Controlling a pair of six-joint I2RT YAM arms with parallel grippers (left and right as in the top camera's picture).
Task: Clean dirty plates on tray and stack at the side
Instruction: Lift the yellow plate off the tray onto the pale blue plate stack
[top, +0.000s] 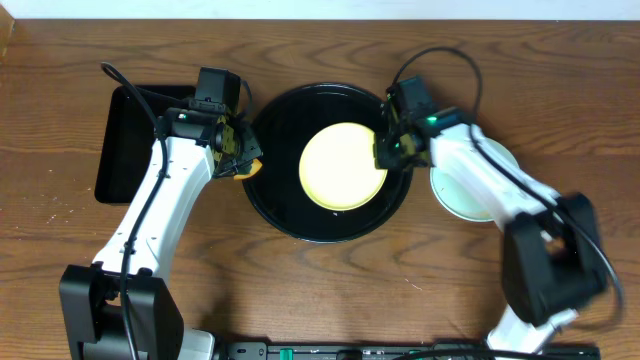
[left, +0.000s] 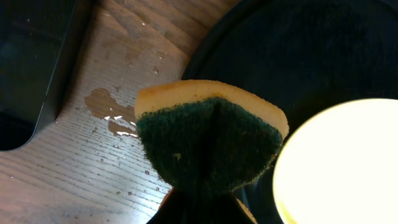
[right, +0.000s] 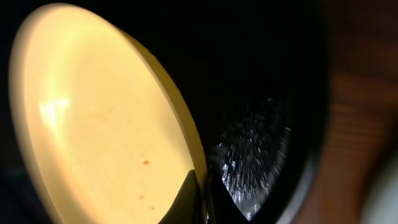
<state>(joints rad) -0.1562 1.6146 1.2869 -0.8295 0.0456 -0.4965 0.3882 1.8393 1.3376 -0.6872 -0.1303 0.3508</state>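
Pale yellow plate (top: 345, 165) sat pinched by its rim in my right gripper (top: 388, 152), the jaws closed tight on the edge nearest my wrist. The wrist view showed one fingertip (right: 189, 198) lapped over that rim. I judged the grip was meant to lift or tilt the plate. Its near edge looked raised off the tray (top: 280, 210), though I could not be sure it had left the floor.

Ahead of my fingers the plate's face looked almost clean, with only a few orange specks (right: 145, 163). Beside it the tray's black floor glistened with water drops (right: 249, 162). Behind my right wrist, outside the tray, lay a pale plate (top: 455, 200). I took that for the stacking place, but could not tell how many lay there. My right arm reached in from the side, elbow bent, wrist turned toward the tray's centre.

My left gripper (top: 238, 155) was clamped on a sponge (left: 211, 143), its green scouring side showing, held just outside the tray's rim, ready for more wiping. Under it the table (left: 93, 168) bore a small puddle (left: 111, 111). Further out lay the rectangular black tray (top: 125, 140).
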